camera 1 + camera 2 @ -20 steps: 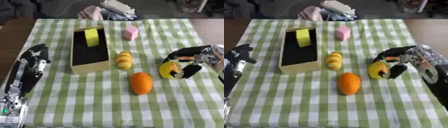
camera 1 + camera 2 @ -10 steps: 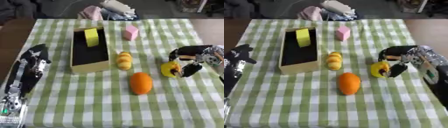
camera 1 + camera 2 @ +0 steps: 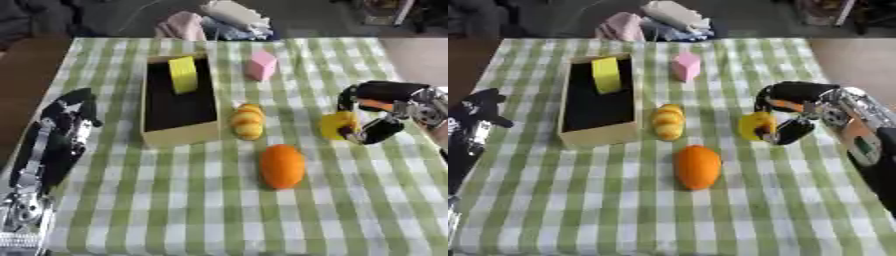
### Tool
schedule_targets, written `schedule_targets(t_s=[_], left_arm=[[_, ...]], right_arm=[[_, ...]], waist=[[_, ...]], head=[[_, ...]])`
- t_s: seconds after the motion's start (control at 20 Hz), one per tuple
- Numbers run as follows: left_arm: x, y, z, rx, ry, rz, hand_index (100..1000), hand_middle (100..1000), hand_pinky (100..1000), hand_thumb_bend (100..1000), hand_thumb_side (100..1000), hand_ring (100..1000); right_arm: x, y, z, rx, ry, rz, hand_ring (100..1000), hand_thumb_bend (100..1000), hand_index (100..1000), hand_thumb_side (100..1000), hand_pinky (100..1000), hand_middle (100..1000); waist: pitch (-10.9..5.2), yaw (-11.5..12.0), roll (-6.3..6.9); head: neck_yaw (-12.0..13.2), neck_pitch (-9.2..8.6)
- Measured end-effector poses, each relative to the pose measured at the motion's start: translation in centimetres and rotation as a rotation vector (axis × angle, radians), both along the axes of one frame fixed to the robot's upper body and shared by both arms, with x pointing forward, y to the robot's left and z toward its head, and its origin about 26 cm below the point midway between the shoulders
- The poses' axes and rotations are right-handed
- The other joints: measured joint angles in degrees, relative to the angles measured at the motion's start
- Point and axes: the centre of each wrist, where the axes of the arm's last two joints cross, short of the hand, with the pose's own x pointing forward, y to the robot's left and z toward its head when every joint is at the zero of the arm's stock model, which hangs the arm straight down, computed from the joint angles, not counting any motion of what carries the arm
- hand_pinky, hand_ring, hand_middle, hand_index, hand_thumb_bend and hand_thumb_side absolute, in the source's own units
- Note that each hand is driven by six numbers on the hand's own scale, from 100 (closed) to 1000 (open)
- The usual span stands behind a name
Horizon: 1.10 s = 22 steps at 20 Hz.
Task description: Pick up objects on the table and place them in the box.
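The right hand [image 3: 378, 112] is on the right side of the table. Its fingers and thumb curl around a small yellow thing [image 3: 336, 125] and pinch it. I cannot tell what the yellow thing is, only that it is round and yellow. I cannot tell if it is off the cloth yet.

It looks small and light, so I think one hand can carry it. It may be smooth and could slip, so holding it on two sides, like now, seems best.

To the left of the hand is a bumpy yellow thing [image 3: 247, 121], just beside the box [image 3: 179, 133]. Nearer is a big orange fruit [image 3: 282, 166]. It looks round and a bit heavy, and I think it could roll away. The hand should wrap around its middle.

The box is left of the middle. It is brown outside and dark inside. A yellow block [image 3: 183, 74] already stands in its far end. A pink block [image 3: 260, 65] sits on the cloth to the far right of the box. It looks hard, with flat sides that are easy to hold.

The left hand [image 3: 72, 111] rests far on the left with fingers spread out, holding nothing.

The checked tablecloth [image 3: 175, 210] is green and white
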Motion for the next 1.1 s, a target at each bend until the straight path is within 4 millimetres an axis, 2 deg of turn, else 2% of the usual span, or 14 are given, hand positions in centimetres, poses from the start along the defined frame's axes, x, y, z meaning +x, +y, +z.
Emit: schedule_targets(t_s=[0.15,0.35,0.55,0.85,1.1], left_arm=[[0.0,0.0,0.0,0.001,0.000,-0.001,860,747,753,272,811,573],[0.0,0.0,0.0,0.001,0.000,-0.003,860,747,753,272,809,573],[0.1,-0.1,0.1,0.001,-0.005,-0.008,860,747,753,271,808,573],[0.4,-0.7,0.5,-0.004,-0.020,-0.040,859,747,753,271,806,573],[0.5,-1.1,0.6,-0.012,-0.025,-0.065,858,745,749,270,800,568]], right_arm=[[0.5,1.1,2.8,0.028,-0.061,0.019,705,100,313,285,814,642],[1.2,3.8,6.1,0.052,-0.130,0.065,706,100,317,280,816,642],[2.3,6.8,7.9,0.066,-0.161,0.099,707,100,323,276,817,643],[4.2,10.5,7.9,0.076,-0.172,0.107,706,100,340,253,812,641],[5.3,12.8,5.8,0.088,-0.153,0.090,719,100,380,238,808,648]], waist=[[0.00,0.04,0.00],[0.00,0.59,0.00],[0.06,1.68,0.02],[0.61,4.60,0.25],[1.18,6.85,0.82]], head=[[-0.11,0.00],[-0.85,0.00],[-2.13,0.00],[-4.69,-0.01],[-7.20,-0.09]])
